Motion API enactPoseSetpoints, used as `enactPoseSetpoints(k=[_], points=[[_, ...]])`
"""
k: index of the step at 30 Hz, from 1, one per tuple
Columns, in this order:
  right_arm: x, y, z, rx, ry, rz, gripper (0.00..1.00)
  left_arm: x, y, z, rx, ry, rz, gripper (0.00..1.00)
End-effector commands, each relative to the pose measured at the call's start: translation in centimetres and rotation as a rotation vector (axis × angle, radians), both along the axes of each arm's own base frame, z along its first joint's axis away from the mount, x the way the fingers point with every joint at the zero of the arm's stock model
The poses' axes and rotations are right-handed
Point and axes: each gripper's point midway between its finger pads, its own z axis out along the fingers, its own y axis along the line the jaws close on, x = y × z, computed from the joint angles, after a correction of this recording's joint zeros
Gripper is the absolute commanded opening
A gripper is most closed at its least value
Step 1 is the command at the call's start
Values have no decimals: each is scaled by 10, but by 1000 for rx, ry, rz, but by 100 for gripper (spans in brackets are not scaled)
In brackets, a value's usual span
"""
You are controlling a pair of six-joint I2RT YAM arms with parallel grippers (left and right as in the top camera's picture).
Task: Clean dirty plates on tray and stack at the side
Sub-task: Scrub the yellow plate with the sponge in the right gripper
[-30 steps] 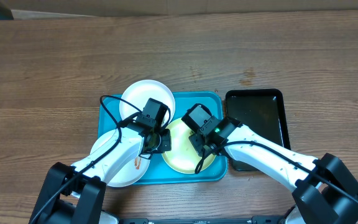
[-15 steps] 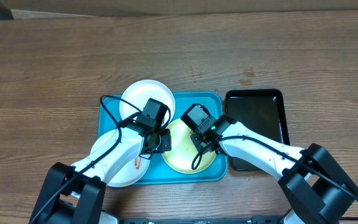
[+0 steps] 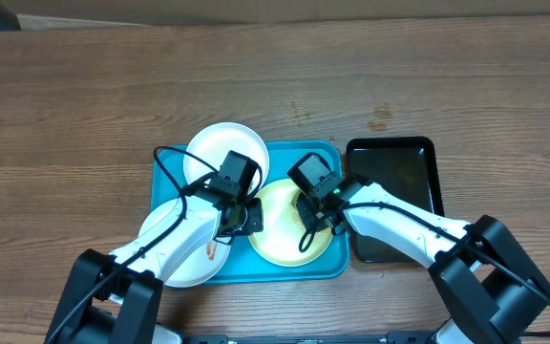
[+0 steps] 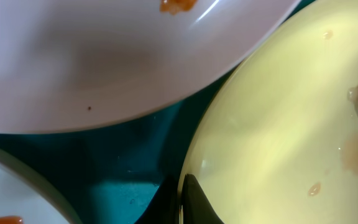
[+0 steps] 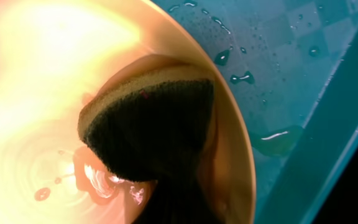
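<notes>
The pale yellow-green plate (image 3: pixel 280 234) lies in the right half of the turquoise tray (image 3: pixel 285 153). My left gripper (image 3: pixel 247 216) is shut on this plate's left rim; in the left wrist view its dark fingertips (image 4: pixel 191 202) pinch the edge. My right gripper (image 3: pixel 315 218) is shut on a dark sponge (image 5: pixel 148 118) with a yellow edge, pressed onto the wet plate (image 5: pixel 36 74) near its right rim. One white plate (image 3: pixel 216 148) sits at the tray's far-left corner. The other white plate (image 3: pixel 184 250), with a reddish smear (image 3: pixel 211 251), sits at the near left.
A glossy black tray (image 3: pixel 399 182) lies right of the turquoise tray, under my right arm. Water drops dot the tray floor (image 5: pixel 278 56) beside the yellow-green plate. Bare wood tabletop (image 3: pixel 84 115) spreads to the left, right and far side.
My right gripper has closed on the sponge and lowered slightly over the yellow-green plate. The left gripper has held its place on the rim.
</notes>
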Motion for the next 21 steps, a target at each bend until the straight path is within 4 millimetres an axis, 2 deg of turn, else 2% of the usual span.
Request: enactPoseSetpoints(k=[1,8,12,16,21], points=[[-31,1,-27,45,122,25,4,-5,3,-7,19,18,13,4],[-38,23,-21,158,176,66,4,-5,3,-7,20,18,13,4],[-32,36,-9,203,170,81,4,-5,3,-7,19,18,13,4],[-16,50,15,237,143,85,4,-5,3,-7,19,18,13,4],[1,51,56,238,141,58,4,-5,3,-7,19,18,13,4]])
